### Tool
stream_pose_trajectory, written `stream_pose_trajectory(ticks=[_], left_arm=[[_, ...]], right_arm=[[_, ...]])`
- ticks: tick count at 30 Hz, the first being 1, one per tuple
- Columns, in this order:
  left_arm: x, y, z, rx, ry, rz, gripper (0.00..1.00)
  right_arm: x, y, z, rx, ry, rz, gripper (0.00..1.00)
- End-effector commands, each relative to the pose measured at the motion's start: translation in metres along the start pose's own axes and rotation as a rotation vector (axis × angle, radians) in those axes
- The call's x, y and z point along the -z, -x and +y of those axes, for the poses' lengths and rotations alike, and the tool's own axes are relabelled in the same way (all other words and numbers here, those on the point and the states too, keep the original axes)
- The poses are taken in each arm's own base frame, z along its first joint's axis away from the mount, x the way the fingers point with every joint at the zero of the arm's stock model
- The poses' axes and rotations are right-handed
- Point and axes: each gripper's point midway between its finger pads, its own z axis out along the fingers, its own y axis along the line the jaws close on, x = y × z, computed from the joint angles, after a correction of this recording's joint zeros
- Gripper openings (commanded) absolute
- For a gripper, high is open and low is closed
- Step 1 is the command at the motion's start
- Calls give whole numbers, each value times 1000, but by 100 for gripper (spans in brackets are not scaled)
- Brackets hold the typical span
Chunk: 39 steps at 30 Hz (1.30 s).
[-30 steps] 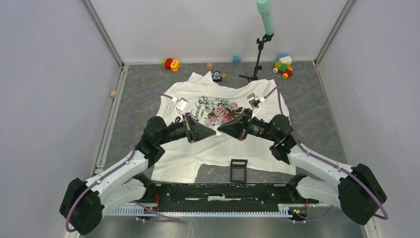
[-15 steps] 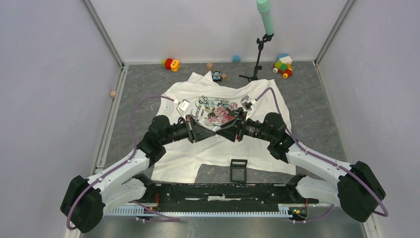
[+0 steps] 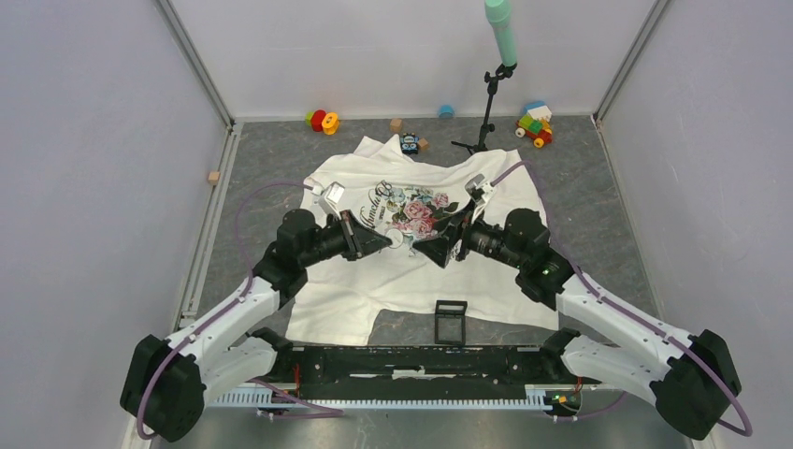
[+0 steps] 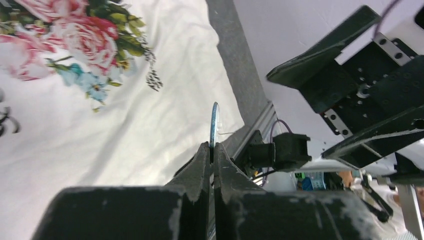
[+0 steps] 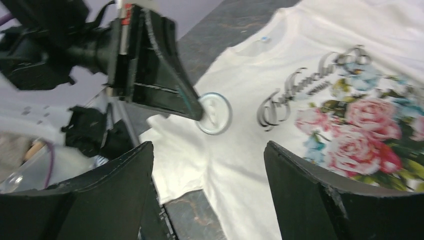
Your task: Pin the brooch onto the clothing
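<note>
left gripper (image 4: 212, 149) is clamped on the rim of the brooch (image 4: 214, 120) (tiny, stiff, probably slippery, so an edge-hold suits), right gripper (image 5: 207, 150) wide open, empty, at its 3 o'clock.

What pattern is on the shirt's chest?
Pink roses, blue flowers, green leaves, black script on the white T-shirt; clearest in right wrist view.

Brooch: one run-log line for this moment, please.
left tool: shut on brooch | right tool: open, facing brooch | T-shirt: spread out, not pinned
</note>
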Motion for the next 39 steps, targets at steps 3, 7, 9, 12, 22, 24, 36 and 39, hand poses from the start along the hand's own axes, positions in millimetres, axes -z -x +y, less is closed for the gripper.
stream_pose_trajectory(ticks=[3, 7, 9, 12, 22, 24, 36, 39], left_arm=[[16, 26, 20, 21, 44, -23, 2], [33, 45, 37, 18, 94, -33, 2], [40, 52, 45, -5, 139, -30, 2], [45, 59, 50, -66, 199, -14, 2], [62, 68, 74, -194, 386, -4, 2], [60, 65, 75, -177, 372, -4, 2], [48, 42, 81, 40, 297, -43, 2], [47, 38, 85, 73, 296, -54, 2]], right_arm=[[26, 1, -80, 20, -474, 49, 89], [47, -19, -116, 25, -678, 128, 91], [57, -34, -134, 32, -774, 187, 93], [67, -61, -157, 30, -864, 275, 94], [85, -119, -195, 17, -986, 427, 88], [89, -129, -198, 0, -997, 443, 83], [141, -183, -213, -125, -1113, 540, 84], [153, -193, -213, -170, -1126, 552, 84]])
